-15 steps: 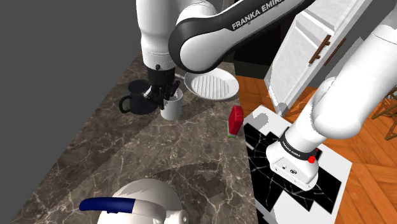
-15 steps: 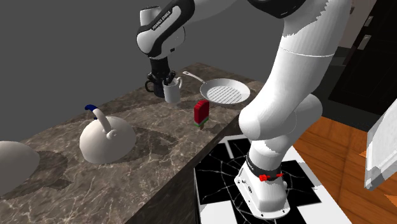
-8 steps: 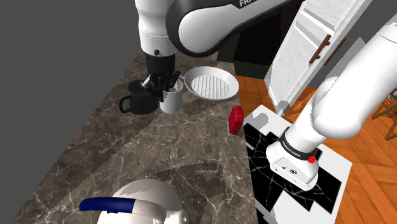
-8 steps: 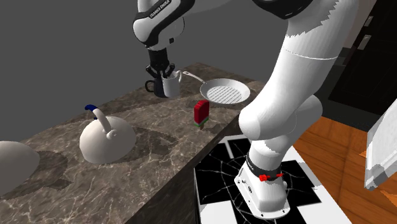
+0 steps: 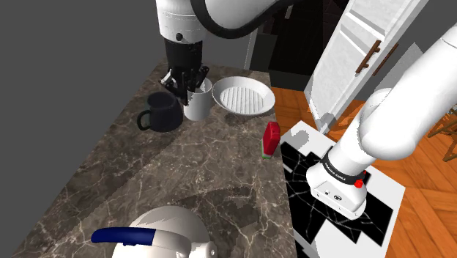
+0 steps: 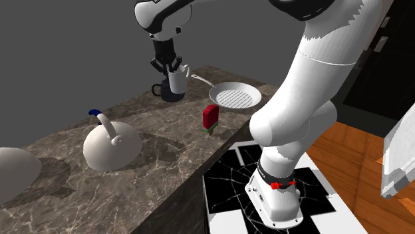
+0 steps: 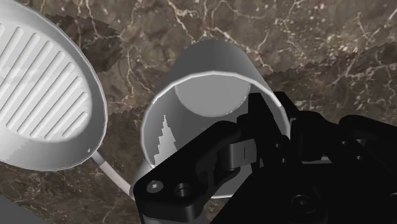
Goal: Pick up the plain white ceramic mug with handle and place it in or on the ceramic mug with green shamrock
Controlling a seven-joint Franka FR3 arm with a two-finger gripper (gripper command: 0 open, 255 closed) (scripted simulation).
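The 2 fingers of the gripper (image 5: pixel 186 79) pinched the white mug (image 5: pixel 198 105) by its rim. It hung just beside the dark mug (image 5: pixel 162 111).

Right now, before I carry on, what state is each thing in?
gripper: shut on the white mug's rim.
white mug: upright, held clear of the counter.
dark mug: upright on the counter.
pan: flat, empty.
red bottle: standing at the counter's edge.
kettle: upright.
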